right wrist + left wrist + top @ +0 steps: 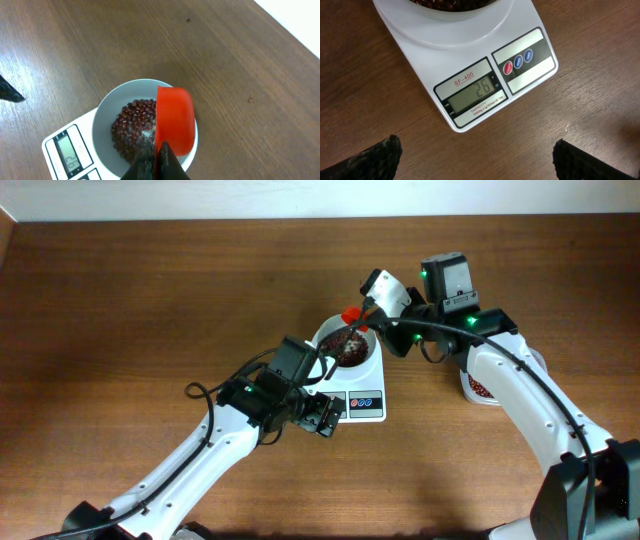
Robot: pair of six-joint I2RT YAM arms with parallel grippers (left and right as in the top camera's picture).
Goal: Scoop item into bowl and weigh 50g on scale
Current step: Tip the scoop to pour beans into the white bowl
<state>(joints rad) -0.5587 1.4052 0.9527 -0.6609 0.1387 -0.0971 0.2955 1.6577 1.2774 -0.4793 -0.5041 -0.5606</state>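
Just in front of the scale (445, 50), the left gripper (477, 162) hangs with fingers spread wide, holding nothing. The scale's display (472, 92) reads 26. On the scale sits the white bowl (107, 107) with reddish-brown beans (131, 125) inside. At the scale's far side, the right gripper (156, 164) clamps a red scoop (174, 120) tipped over those beans.
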